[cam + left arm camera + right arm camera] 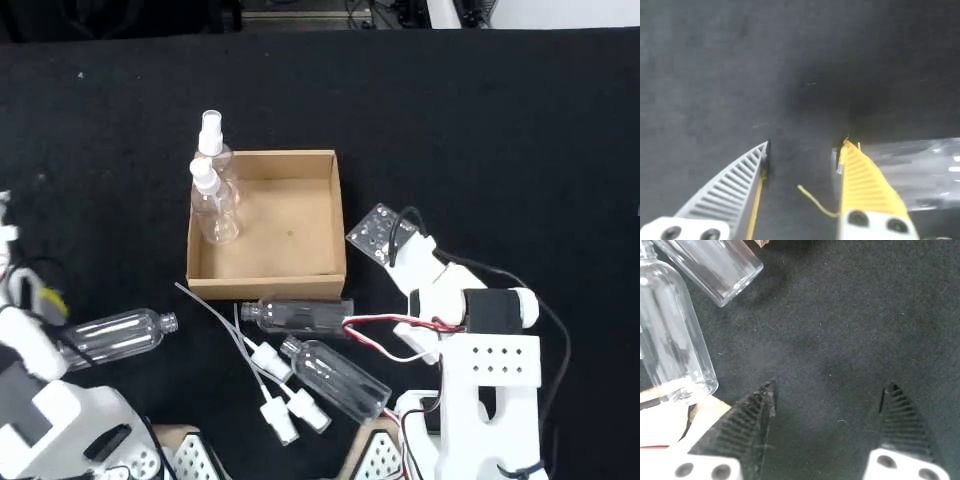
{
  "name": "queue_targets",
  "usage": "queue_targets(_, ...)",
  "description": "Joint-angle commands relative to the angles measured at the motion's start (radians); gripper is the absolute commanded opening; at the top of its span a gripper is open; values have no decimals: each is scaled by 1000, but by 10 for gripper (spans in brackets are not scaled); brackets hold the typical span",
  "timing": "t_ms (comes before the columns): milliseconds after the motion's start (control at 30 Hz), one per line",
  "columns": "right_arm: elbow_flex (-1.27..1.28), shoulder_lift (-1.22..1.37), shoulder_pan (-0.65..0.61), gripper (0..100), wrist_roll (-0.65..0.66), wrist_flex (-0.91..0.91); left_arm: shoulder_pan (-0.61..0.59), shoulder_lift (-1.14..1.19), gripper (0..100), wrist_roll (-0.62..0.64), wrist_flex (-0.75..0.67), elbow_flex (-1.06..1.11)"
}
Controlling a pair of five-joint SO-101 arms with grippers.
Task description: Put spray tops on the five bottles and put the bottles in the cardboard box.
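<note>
The cardboard box (320, 215) stands mid-table. One clear bottle with a white spray top (216, 208) stands upright in its left side, and a second topped bottle (212, 145) stands at the far left corner. Three topless bottles lie in front: one at the left (118, 335), one along the box's front wall (297, 315), one nearer (338, 377). Three loose spray tops (285, 395) with tubes lie between them. My left gripper (805, 150) is open just above the cloth, its yellow finger beside the left bottle (922, 167). My right gripper (829, 390) is open over bare cloth near two bottle bases (677, 355).
The table is covered in black cloth (480, 130). The right arm's white body (490, 360) and its cables stand right of the lying bottles. The left arm's base (60, 425) fills the near left corner. Free cloth lies behind and to both sides of the box.
</note>
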Motion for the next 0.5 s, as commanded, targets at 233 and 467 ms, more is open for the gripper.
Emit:
queue_targets(233,-10,-2,11,293,2,-12,-122,-86,202,-310,377,-361)
queue_targets(467,-4,-2,17,293,3,-12,131,-327,205,-474,532,-268)
